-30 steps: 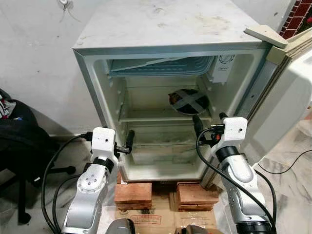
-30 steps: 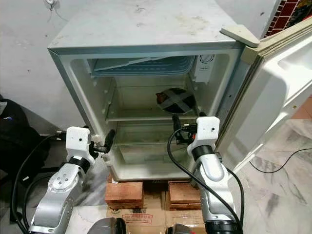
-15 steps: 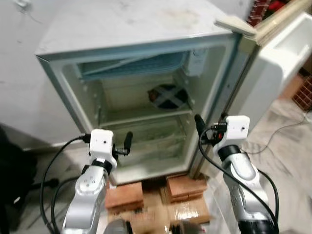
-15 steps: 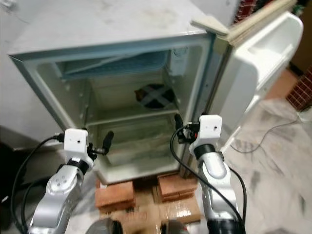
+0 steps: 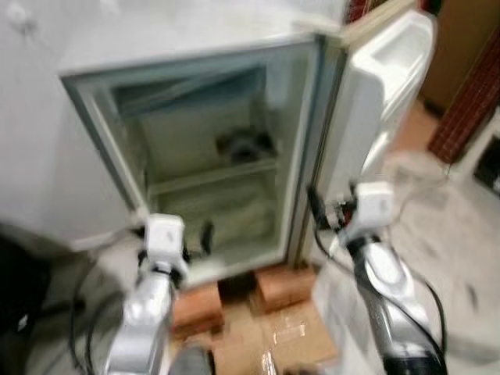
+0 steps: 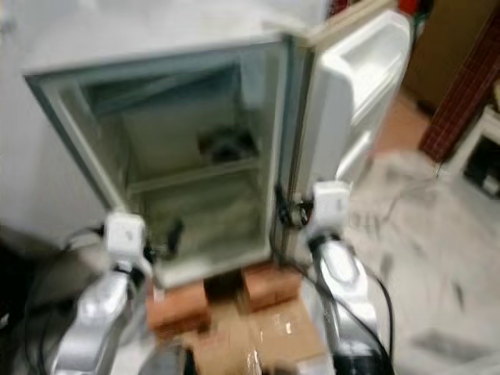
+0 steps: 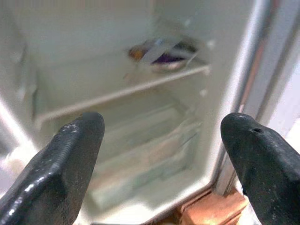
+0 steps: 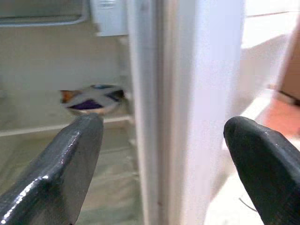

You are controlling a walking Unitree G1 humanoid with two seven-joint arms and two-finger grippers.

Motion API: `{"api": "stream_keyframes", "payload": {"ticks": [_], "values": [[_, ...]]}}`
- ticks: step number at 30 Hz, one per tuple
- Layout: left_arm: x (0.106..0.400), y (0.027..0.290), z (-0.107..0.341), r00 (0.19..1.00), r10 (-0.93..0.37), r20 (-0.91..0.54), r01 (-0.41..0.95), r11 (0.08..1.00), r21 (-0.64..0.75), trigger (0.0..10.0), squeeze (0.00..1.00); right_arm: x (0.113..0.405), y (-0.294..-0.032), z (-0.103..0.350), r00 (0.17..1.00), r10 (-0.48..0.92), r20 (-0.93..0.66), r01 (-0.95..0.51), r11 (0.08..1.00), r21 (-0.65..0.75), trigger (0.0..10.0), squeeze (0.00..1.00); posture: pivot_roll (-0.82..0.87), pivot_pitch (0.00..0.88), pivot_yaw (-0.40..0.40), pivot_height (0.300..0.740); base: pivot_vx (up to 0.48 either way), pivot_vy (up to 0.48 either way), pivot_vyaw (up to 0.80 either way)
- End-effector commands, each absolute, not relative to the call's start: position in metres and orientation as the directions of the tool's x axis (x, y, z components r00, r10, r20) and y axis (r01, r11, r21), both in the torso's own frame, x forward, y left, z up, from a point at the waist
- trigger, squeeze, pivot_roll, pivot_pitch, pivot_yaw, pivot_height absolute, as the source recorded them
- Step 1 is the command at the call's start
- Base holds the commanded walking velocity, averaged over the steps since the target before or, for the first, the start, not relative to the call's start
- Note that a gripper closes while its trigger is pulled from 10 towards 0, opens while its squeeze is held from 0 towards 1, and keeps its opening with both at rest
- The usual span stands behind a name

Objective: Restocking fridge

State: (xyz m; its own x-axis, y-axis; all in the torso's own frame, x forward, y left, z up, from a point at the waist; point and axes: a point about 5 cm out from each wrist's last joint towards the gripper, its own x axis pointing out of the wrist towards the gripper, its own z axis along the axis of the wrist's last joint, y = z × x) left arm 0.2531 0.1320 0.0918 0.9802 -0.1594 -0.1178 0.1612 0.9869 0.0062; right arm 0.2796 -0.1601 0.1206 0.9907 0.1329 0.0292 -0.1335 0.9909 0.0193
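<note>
A small grey fridge (image 5: 100, 133) stands open, its white door (image 5: 379, 86) swung out to the right. On its middle shelf lies a dark round dish (image 5: 244, 144) with pale crossed strips, also in the wrist views as dish (image 7: 164, 55) and dish (image 8: 91, 100). My left gripper (image 5: 206, 234) is held low before the lower compartment, open with nothing between its fingers (image 7: 61, 159). At the fridge's right front edge (image 8: 145, 93) my right gripper (image 5: 314, 209) hangs open and empty too. The head views are blurred.
The fridge rests on red bricks (image 5: 277, 285), with flattened cardboard (image 5: 266, 336) on the floor in front. Pale marble floor (image 5: 453, 258) spreads to the right, towards a red brick wall (image 5: 469, 101). Something dark (image 5: 16, 289) sits at far left.
The whole picture has slid left and blurred: my camera has swung to the right, bringing more door and floor into view. Both grippers keep their open pose in front of me.
</note>
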Motion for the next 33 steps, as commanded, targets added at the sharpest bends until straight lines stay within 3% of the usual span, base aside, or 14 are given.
{"api": "stream_keyframes", "payload": {"ticks": [1,6,18,33], "values": [[0.2527,0.1381,0.0935,0.983,-0.147,-0.108,0.150,0.989,0.014,10.0,0.00,0.2811,-0.1542,0.1249,0.988,0.147,0.047,-0.148,0.989,0.020,10.0,0.00,-0.03,0.086,0.039,0.740,0.000,0.000,0.00],[0.2545,0.1386,0.0975,0.985,-0.155,-0.081,0.156,0.988,0.014,10.0,0.00,0.2811,-0.1486,0.1288,0.980,0.184,0.069,-0.183,0.983,-0.017,10.0,0.00,-0.03,0.088,0.039,0.740,0.000,-0.130,0.25],[0.2535,0.1372,0.0975,0.985,-0.155,-0.075,0.156,0.988,0.006,10.0,0.00,0.2817,-0.1468,0.1315,0.976,0.204,0.079,-0.203,0.979,-0.018,10.0,0.00,-0.03,0.095,0.034,0.740,0.000,-0.423,0.68],[0.2532,0.1371,0.0964,0.986,-0.150,-0.079,0.151,0.989,0.006,10.0,0.00,0.2848,-0.1466,0.1340,0.969,0.230,0.094,-0.226,0.973,-0.045,10.0,0.00,-0.02,0.097,0.029,0.740,0.048,-0.398,0.00]]}}
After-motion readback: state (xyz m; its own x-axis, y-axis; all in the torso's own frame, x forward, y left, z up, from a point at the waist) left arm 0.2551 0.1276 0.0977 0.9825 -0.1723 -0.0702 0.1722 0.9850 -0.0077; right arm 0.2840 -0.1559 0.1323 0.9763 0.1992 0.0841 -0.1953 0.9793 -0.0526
